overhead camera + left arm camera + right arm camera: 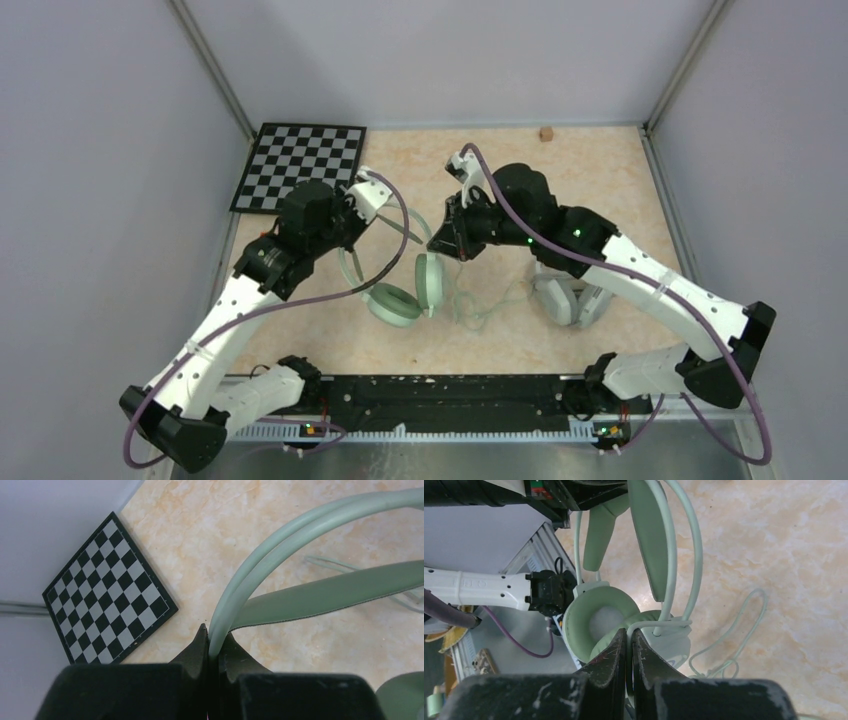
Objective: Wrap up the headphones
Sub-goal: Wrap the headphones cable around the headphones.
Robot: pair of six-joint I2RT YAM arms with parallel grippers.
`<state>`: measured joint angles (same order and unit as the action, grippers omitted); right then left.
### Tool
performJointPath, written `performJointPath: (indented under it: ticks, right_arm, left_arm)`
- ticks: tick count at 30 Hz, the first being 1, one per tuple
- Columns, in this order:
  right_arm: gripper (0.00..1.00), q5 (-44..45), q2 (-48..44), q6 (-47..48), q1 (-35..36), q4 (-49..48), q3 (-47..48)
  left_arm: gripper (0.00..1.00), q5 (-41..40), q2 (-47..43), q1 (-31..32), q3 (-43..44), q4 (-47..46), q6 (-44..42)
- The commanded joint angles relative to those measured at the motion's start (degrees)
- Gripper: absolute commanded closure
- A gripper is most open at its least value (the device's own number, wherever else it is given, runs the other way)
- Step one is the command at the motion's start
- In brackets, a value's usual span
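Both hands are closed: the left hand [212, 635] clamps the mint-green headphones [393, 300] by the headband [260, 555] arcing to its right; the right hand [629, 635], fingers together, sits at the cups [599, 615], cable [758, 590] lying rightward.

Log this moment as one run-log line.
task: wrap headphones | left gripper: shut on mint-green headset headband | right gripper: shut beside its cup | cable: pinched in right gripper | white headset: under right arm
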<state>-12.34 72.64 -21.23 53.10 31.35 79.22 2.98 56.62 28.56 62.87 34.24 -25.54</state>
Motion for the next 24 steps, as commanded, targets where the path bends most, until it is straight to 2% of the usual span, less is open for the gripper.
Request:
performJointPath:
  ticks: [1,5,8,12,17,21,24]
  right_arm:
    - [0.96,-7.42,1.04,-4.65,-0.68,-5.65,3.51]
    - [0.96,-11.08,1.09,-7.61,-0.72,-10.97,0.24]
    - [0.96,-17.98,1.39,-12.22,-0.74,-20.8,-4.86]
    - [0.91,-23.82,1.99,-18.47,-0.73,-32.65,-9.52]
    - [0.87,-24.78,2.72,-19.43,-0.74,-36.42,-10.56]
    - [0.87,-27.4,2.38,-22.73,-0.78,-42.8,-12.14]
    - [0.87,-28.25,3.05,-24.08,-0.85,-45.21,-12.42]
  left_arm:
    - [1.0,-10.27,2.57,1.02,1.08,-3.65,4.19]
    - [1.0,-11.84,3.27,1.14,0.53,-6.16,8.29]
    - [1.0,-14.72,4.14,1.15,0.92,-7.17,12.52]
    - [1.0,-17.5,5.46,1.21,2.07,-6.07,16.53]
    - [1.0,-20.16,5.69,1.24,4.51,-4.56,20.26]
    - [1.0,-27.6,6.19,1.16,5.02,-4.68,20.34]
    - [1.0,-28.48,5.85,1.2,5.02,-5.78,21.17]
